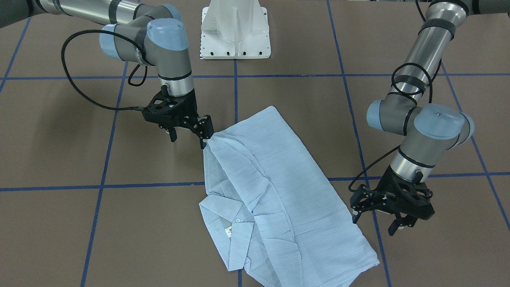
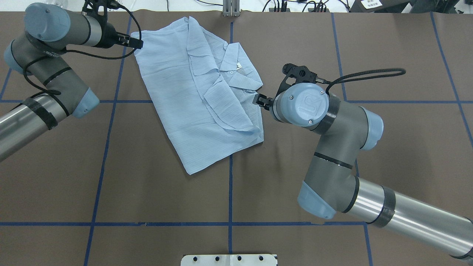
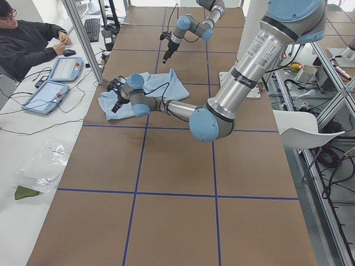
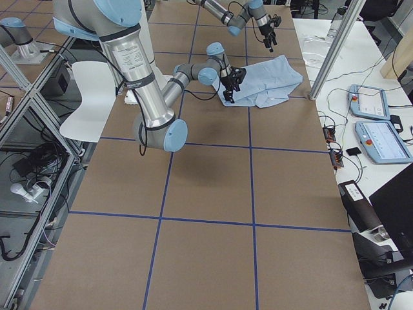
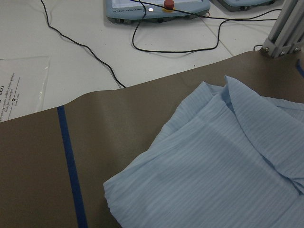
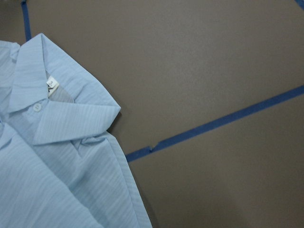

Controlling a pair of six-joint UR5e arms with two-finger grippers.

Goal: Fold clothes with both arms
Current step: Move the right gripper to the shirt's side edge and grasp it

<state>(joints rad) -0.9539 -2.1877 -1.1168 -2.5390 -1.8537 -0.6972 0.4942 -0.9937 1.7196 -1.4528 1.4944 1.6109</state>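
Note:
The light-blue striped shirt (image 1: 271, 191) lies folded lengthwise on the brown table, collar (image 1: 227, 215) and neck label (image 1: 230, 232) facing up at the far end from the robot. It also shows in the overhead view (image 2: 199, 103). My right gripper (image 1: 188, 137) is open, and one finger hovers above the shirt's corner on the collar side (image 2: 260, 99). My left gripper (image 1: 374, 221) is open just beside the opposite long edge (image 2: 135, 41). The left wrist view shows a folded shirt corner (image 5: 228, 171). The right wrist view shows the collar and label (image 6: 51, 87). No fingers show in either wrist view.
The white pedestal base (image 1: 235, 30) stands at the robot's side of the table. Blue tape lines (image 1: 151, 185) grid the brown surface. Beyond the far edge are teach pendants (image 5: 156, 7), cables, an aluminium post (image 5: 285, 28) and a seated operator (image 3: 28, 39).

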